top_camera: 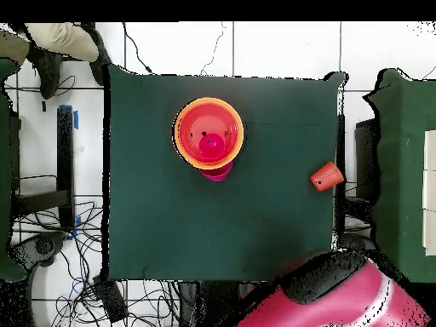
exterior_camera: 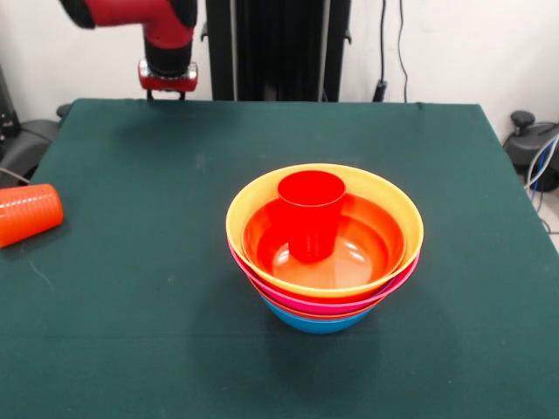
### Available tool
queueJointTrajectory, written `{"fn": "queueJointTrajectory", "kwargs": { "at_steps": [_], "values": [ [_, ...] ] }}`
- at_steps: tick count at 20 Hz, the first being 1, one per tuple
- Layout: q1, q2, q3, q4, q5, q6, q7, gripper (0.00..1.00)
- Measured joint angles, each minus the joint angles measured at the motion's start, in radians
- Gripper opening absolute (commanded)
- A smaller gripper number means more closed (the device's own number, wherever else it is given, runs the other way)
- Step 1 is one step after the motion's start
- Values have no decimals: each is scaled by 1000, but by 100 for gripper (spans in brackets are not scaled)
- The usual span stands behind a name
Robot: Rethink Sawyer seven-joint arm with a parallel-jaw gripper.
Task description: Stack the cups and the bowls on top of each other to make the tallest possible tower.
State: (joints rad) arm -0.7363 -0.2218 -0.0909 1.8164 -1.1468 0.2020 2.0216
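Up in the upper left of the front frame I see my tool (exterior_camera: 167, 91), hanging just over the far edge of the desk (exterior_camera: 131, 288). Only the short tips under the red wrist block show, so I cannot tell how wide it is set, and I see nothing in it. The arm (exterior_camera: 144, 17) comes in from the top left, its red forearm lying nearly level before the wrist turns straight down. From overhead the arm (top_camera: 341, 298) shows as a red and black bulk at the lower right.

The tower (exterior_camera: 324, 249) sits right of centre in the front frame: nested bowls, yellow-orange rim on top, blue lowest. The red cup (exterior_camera: 311, 214) stands upright at its centre, mouth up, long axis vertical. The orange cup (exterior_camera: 26, 214) lies on its side at the left edge, well apart from the tower, long axis roughly across the frame. At the overhead frame's top left, a person's leg (top_camera: 60, 38) shows beside the desk.
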Motion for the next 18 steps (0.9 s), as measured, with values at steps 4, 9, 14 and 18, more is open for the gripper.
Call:
{"fn": "queueJointTrajectory", "kwargs": {
  "at_steps": [4, 9, 14, 18],
  "values": [
    [-160, -2, 130, 0, 6, 135, -142, 100],
    [-324, -10, 271, -4, 72, 389, -432, 100],
    [-373, -2, 330, -26, 104, 550, -576, 100],
    [-384, 9, 361, -45, 106, 649, -615, 100]
  ]
}}
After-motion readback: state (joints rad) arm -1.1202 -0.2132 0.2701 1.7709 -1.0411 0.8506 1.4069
